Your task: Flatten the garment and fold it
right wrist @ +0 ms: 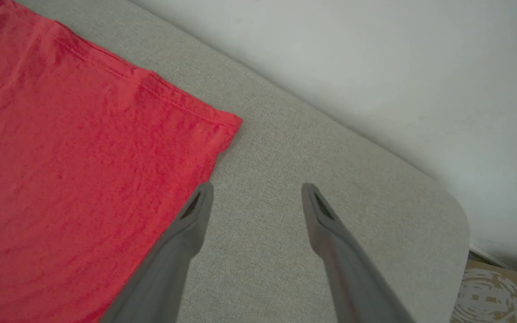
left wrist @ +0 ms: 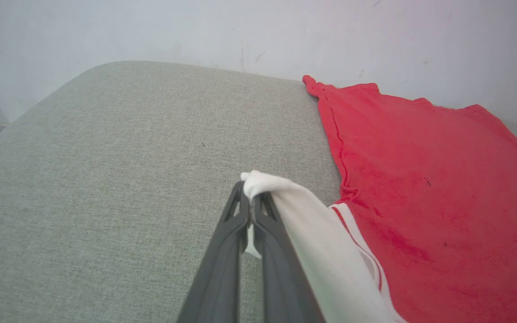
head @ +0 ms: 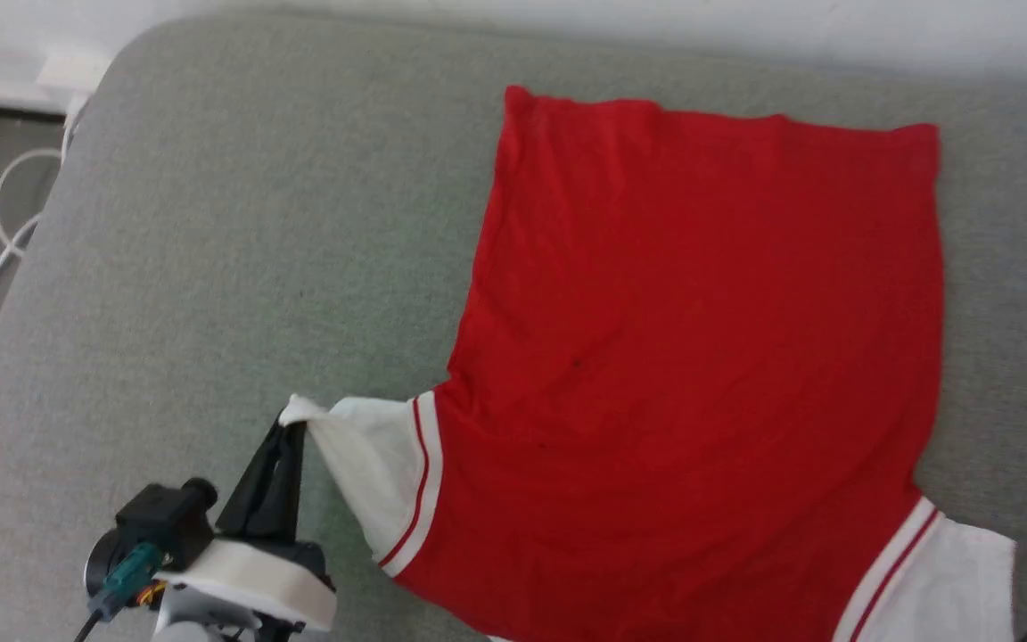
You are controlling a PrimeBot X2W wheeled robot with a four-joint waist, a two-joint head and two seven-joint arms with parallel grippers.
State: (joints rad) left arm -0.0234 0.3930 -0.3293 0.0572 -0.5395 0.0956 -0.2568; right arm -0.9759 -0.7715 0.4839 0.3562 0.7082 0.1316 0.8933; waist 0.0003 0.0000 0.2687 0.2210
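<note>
Now | left hand [left wrist: 250, 194] pinching sleeve tip of red, white-sleeved jersey garment [head: 701, 339] | right hand [right wrist: 257, 194] spread, hem beside it

One red T-shirt [head: 701, 357] [left wrist: 442, 202] [right wrist: 61, 157] of soft knit, with white short sleeves joined by thin red stripes. It lay spread on a grey fabric-covered pad [head: 210, 267], plain red face up, mostly flat with shallow creases. The hem ran along the far edge, corners slightly curled; the sleeves were at the near end. The sleeve on the robot's left was drawn out to a point and raised off the pad, its tip pinched in the left claw [head: 293, 426] [left wrist: 250, 190]. The opposite sleeve lay flat, partly cut off by the head view's edge.
</note>
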